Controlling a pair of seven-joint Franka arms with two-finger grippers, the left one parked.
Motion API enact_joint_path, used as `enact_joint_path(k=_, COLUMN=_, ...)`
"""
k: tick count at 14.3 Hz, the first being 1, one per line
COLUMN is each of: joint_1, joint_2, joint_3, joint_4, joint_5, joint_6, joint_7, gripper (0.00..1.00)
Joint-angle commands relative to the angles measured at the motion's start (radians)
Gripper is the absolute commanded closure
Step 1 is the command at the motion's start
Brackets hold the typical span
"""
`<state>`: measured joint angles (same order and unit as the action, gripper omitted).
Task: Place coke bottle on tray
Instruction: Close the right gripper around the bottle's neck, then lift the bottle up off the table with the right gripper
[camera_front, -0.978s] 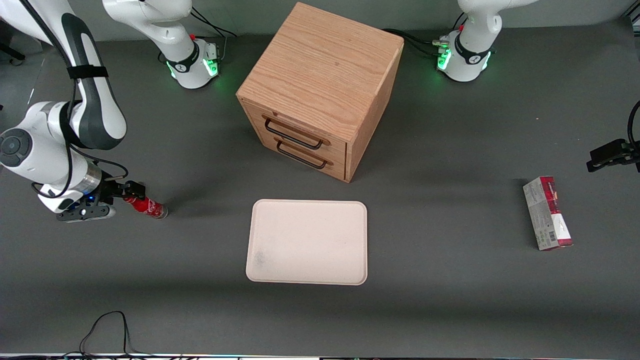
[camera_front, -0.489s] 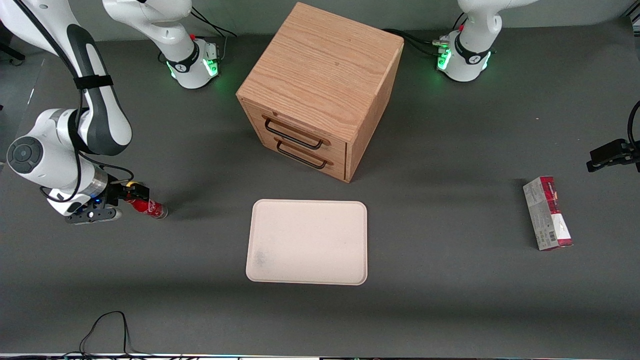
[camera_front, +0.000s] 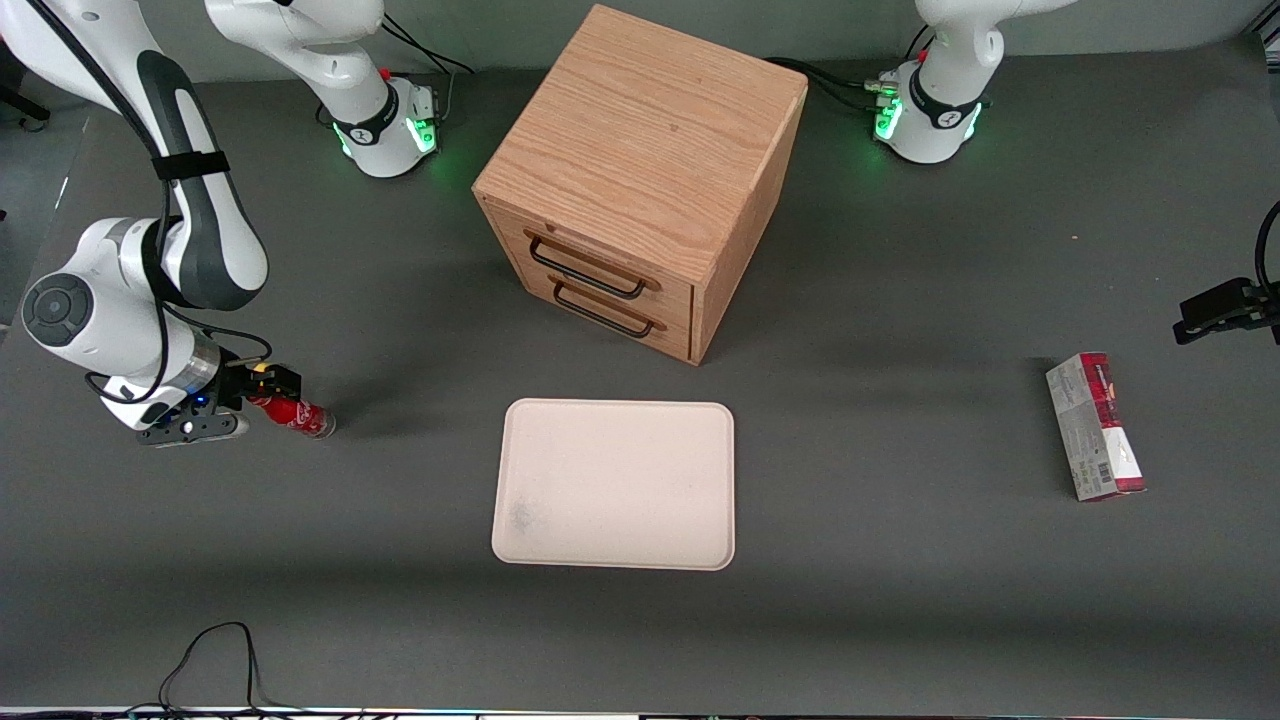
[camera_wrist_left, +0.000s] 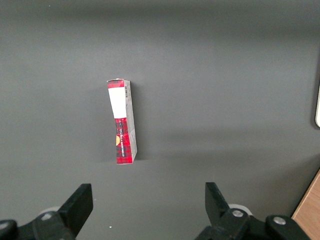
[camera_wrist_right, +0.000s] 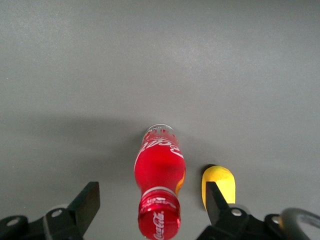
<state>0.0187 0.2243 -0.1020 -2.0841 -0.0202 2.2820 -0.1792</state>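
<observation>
Gripper (camera_wrist_right: 150, 205) hovers over the coke bottle (camera_wrist_right: 159, 187), jaws wide, nothing held; best centre on its neck, avoiding the yellow lump (camera_wrist_right: 218, 184).

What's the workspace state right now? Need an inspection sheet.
Surface: dark grey table, matte.
Job's things: coke bottle on the table between the open fingers, not gripped; tray bare, nearer the front camera than the drawer box.
Clutter: yellow lump beside the bottle; carton toward the parked arm's end.
Grippers: gripper low at the bottle's cap end, open.
Cables: black loop at the table's near edge.
Surroundings: white robot arm bases with green lights at the back.
</observation>
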Motion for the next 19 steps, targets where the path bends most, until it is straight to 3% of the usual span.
enact_joint_path(k=1, joint_1=0.001, joint_2=-0.010, joint_3=-0.007, joint_4=-0.013, joint_5=0.017, joint_6=0.016, joint_7=-0.037, gripper=0.58)
enact_joint_path(k=3, joint_1=0.001, joint_2=-0.010, joint_3=-0.007, joint_4=-0.010, joint_5=0.017, joint_6=0.011, joint_7=-0.037, gripper=0.92)
enact_joint_path(k=4, joint_1=0.001, joint_2=-0.010, joint_3=-0.007, joint_4=-0.008, joint_5=0.017, joint_6=0.011, joint_7=-0.037, gripper=1.00)
enact_joint_path(k=8, joint_1=0.003, joint_2=-0.013, joint_3=-0.007, joint_4=0.045, joint_5=0.009, joint_6=-0.042, joint_7=-0.043, gripper=1.00)
enact_joint_path(k=19, joint_1=0.003, joint_2=-0.014, joint_3=-0.004, joint_4=0.755, joint_5=0.009, joint_6=-0.852, joint_7=-0.040, gripper=1.00)
